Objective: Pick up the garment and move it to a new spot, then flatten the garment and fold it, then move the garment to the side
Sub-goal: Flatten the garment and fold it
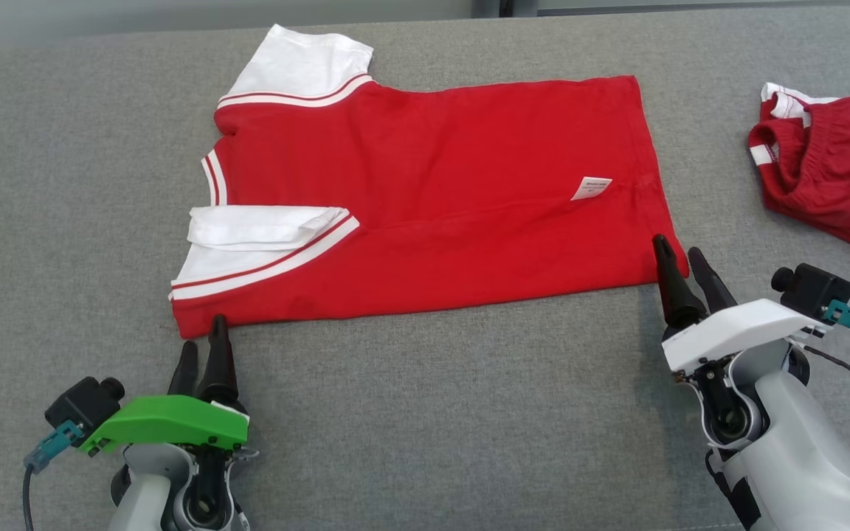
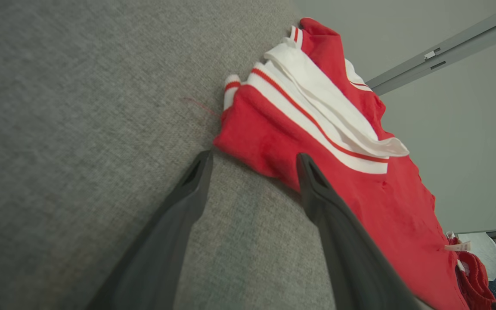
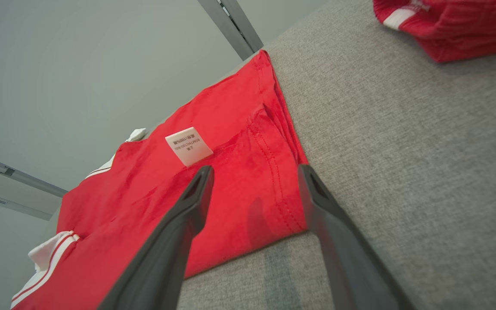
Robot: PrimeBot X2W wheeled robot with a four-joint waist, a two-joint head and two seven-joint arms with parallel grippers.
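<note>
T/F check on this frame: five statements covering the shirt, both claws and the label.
1. The red T-shirt lies spread on the grey fabric surface. True.
2. The left claw is clamped on a white sleeve. False: it is open at the shirt's near corner, gripping nothing.
3. The right claw is open at the near hem corner. True.
4. The white label sits at the collar. False: it lies near the hem end.
5. A second red garment lies crumpled to the right. True.
</note>
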